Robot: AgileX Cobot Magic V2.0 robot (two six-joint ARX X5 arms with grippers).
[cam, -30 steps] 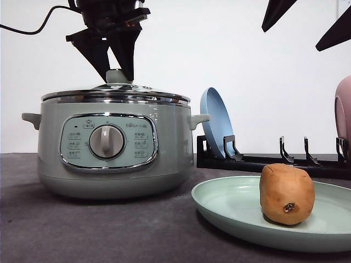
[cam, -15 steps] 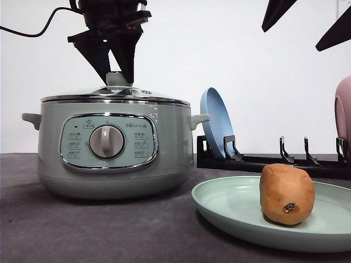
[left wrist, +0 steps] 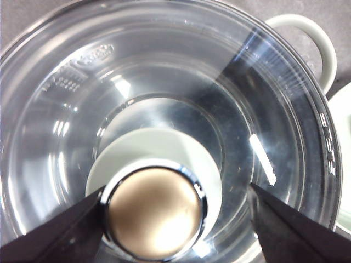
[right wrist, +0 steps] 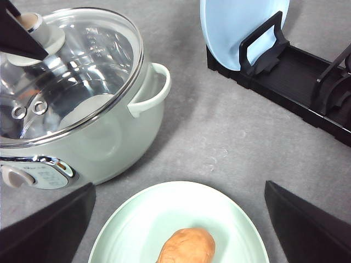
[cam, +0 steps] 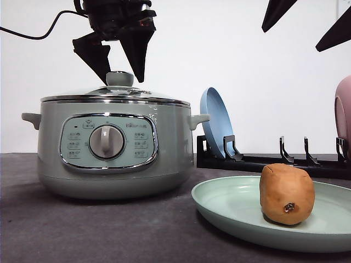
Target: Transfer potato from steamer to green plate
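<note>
We see the potato [cam: 287, 194] standing on end on the green plate [cam: 230, 205], near the right of the scene, its dark pit facing us; the plate's right edge is cut off by the front view's border, and in the right wrist view only the upper part of the potato [right wrist: 186, 247] shows before the frame ends. The steamer [cam: 112, 147] sits close by to the left on the grey table [cam: 98, 230], with its glass lid [cam: 116, 94] on and the knob [cam: 119, 78] upright at the centre. The left gripper [cam: 117, 57] hangs just above that knob, its two dark fingers spread wider than the knob and holding nothing; from the left wrist view the fingertips [left wrist: 66, 230] flank the knob's shiny cap [left wrist: 153, 207] without touching it. Despite glare and reflections on the glass, we can see no food inside the pot. The right gripper [cam: 307, 24] is high at the upper right, only its dark finger ends entering the front view; they stand wide apart and empty. Behind the plate, a black rack [cam: 263, 161] holds a blue plate [cam: 216, 123] on edge, and a pink dish [cam: 344, 118] is cut off at the far right, so we cannot tell its shape.
</note>
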